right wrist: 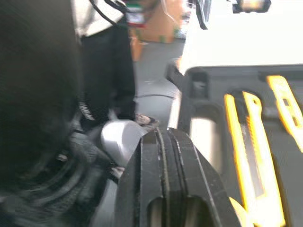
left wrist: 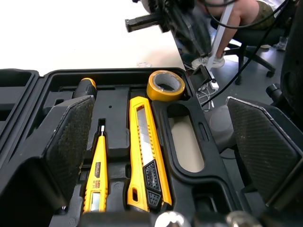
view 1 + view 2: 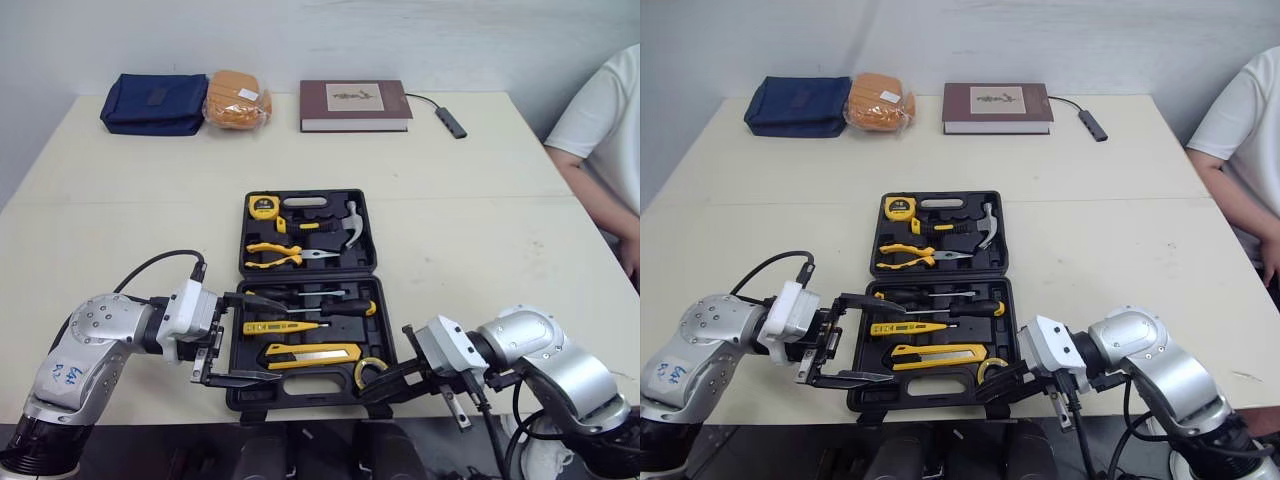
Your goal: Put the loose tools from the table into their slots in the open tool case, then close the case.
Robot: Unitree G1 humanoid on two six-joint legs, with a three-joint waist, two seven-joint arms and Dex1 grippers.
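Observation:
The black tool case [image 3: 232, 335] lies open in the middle of the table. Its far half holds a tape measure [image 3: 263, 206], pliers [image 3: 275, 255] and a hammer [image 3: 346, 228]. Its near half holds two screwdrivers [image 3: 340, 308], a yellow tester pen [image 2: 97, 175], a yellow utility knife [image 2: 144, 151] and a tape roll [image 2: 165, 84]. My left gripper [image 3: 245, 338] is open at the near half's left edge, its fingers [image 2: 71, 142] straddling that side. My right gripper [image 3: 372, 392] is shut with nothing in it, at the case's front right corner beside the tape roll.
At the table's far edge lie a navy pouch [image 3: 155, 103], an orange packet [image 3: 238, 98], a dark red book [image 3: 355, 105] and a cabled adapter [image 3: 450, 122]. A person in a white shirt [image 3: 600, 130] sits at the right side. The table's front edge runs just under the case.

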